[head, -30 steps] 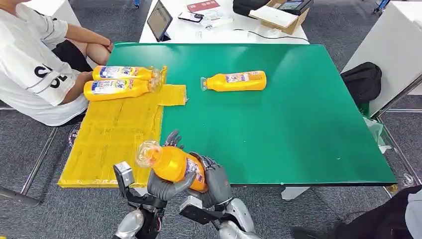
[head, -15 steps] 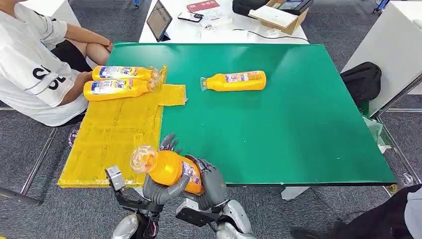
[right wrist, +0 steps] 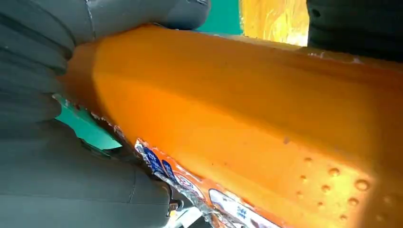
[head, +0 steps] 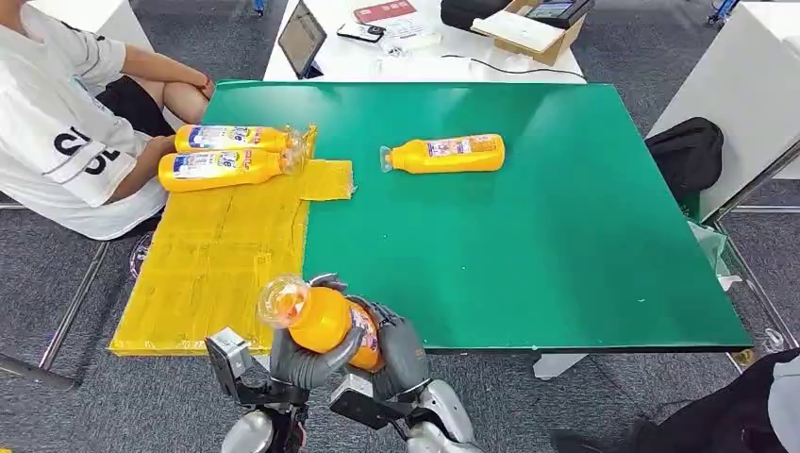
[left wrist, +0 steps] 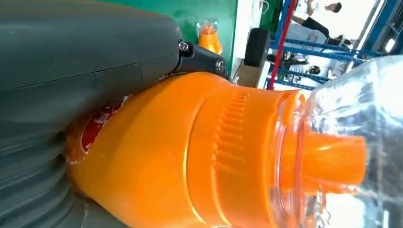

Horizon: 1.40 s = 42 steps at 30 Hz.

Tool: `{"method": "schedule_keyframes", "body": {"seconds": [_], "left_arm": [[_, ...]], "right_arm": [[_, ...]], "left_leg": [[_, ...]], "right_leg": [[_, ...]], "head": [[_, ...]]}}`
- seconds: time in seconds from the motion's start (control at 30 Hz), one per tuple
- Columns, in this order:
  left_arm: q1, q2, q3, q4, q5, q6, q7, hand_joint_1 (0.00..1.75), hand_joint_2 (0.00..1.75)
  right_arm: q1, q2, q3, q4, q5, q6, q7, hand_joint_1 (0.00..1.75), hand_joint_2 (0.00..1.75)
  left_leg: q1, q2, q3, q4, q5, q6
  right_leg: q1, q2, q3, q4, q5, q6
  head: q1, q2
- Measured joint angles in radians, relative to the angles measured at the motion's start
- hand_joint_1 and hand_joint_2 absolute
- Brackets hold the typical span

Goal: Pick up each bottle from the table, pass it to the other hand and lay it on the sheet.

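At 6 o'clock, off the desk's (head: 528, 236) near edge, we see both hands grasping one orange bottle (head: 325, 319): left hand (head: 304, 357) under it, right hand (head: 401, 354) at its base, clear cap toward 10 o'clock. Beyond lies the yellow sheet (head: 222, 255), with two bottles (head: 222, 156) at its far end. Another bottle (head: 445, 153) lies at 12 o'clock.

two bottles (head: 226, 156) block sheet (head: 217, 255) far end, near end free
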Motion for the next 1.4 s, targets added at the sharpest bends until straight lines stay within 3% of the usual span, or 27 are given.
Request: {"method": "schedule_keyframes", "body": {"seconds": [0.33, 0.37, 0.4, 0.47, 0.5, 1.0, 1.23, 1.4], "left_arm": [[-0.005, 0.000, -0.005, 0.002, -0.016, 0.011, 0.003, 1.75, 1.75], [-0.006, 0.000, -0.005, 0.002, -0.012, 0.006, 0.006, 1.75, 1.75], [-0.007, 0.000, -0.005, 0.002, -0.006, 0.000, 0.010, 1.75, 1.75], [-0.009, 0.000, -0.005, 0.002, 0.008, -0.017, 0.018, 1.75, 1.75], [-0.011, 0.000, -0.005, 0.002, 0.015, -0.026, 0.019, 1.75, 1.75], [-0.030, 0.001, 0.028, -0.032, 0.149, -0.088, 0.066, 1.75, 1.75], [-0.082, 0.005, 0.124, -0.043, 0.024, 0.137, 0.008, 1.75, 1.75], [-0.142, 0.009, 0.202, 0.000, -0.016, 0.205, -0.002, 1.75, 1.75]], "right_arm": [[0.000, 0.003, 0.001, 0.001, -0.009, 0.006, 0.000, 1.75, 1.75], [0.000, 0.003, 0.001, 0.001, -0.010, 0.006, 0.000, 1.22, 1.75], [0.000, 0.003, 0.001, 0.001, -0.010, 0.006, 0.000, 0.00, 1.75], [0.001, 0.003, 0.001, 0.001, -0.011, 0.005, -0.001, 0.00, 1.75], [0.002, 0.003, 0.001, 0.001, -0.011, 0.002, -0.002, 0.00, 0.00], [0.006, 0.006, 0.001, -0.047, -0.038, -0.028, 0.002, 0.00, 0.00], [0.011, 0.006, 0.000, -0.087, -0.052, -0.029, -0.021, 0.00, 0.00], [0.021, 0.006, 0.001, -0.169, -0.085, -0.042, -0.050, 0.00, 0.00]], "left_leg": [[0.000, 0.000, 0.000, 0.000, 0.000, 0.000], [0.000, 0.000, 0.000, 0.000, 0.000, 0.000], [0.000, 0.000, 0.000, 0.000, 0.000, 0.000], [0.000, 0.000, 0.000, 0.000, 0.000, 0.000], [0.000, 0.000, 0.000, 0.000, 0.000, 0.000], [0.000, 0.000, 0.000, 0.000, 0.000, 0.000], [0.000, 0.000, 0.000, 0.000, 0.000, 0.000], [0.000, 0.000, 0.000, 0.000, 0.001, 0.000]], "right_leg": [[0.000, 0.000, 0.000, 0.000, 0.000, 0.000], [0.000, 0.000, 0.000, 0.000, 0.000, 0.000], [0.000, 0.000, 0.000, 0.000, 0.000, 0.000], [0.000, 0.000, 0.000, 0.000, 0.000, 0.000], [0.000, 0.000, 0.000, 0.000, 0.000, 0.000], [0.000, 0.000, 0.000, 0.000, 0.000, 0.000], [0.000, 0.000, 0.000, 0.001, 0.000, 0.000], [0.000, 0.000, 0.000, 0.001, 0.000, 0.000]], "head": [[0.000, 0.000], [0.000, 0.000], [0.000, 0.000], [0.000, 0.000], [0.000, 0.000], [0.000, 0.000], [0.000, 0.000], [0.000, 0.000]]}}
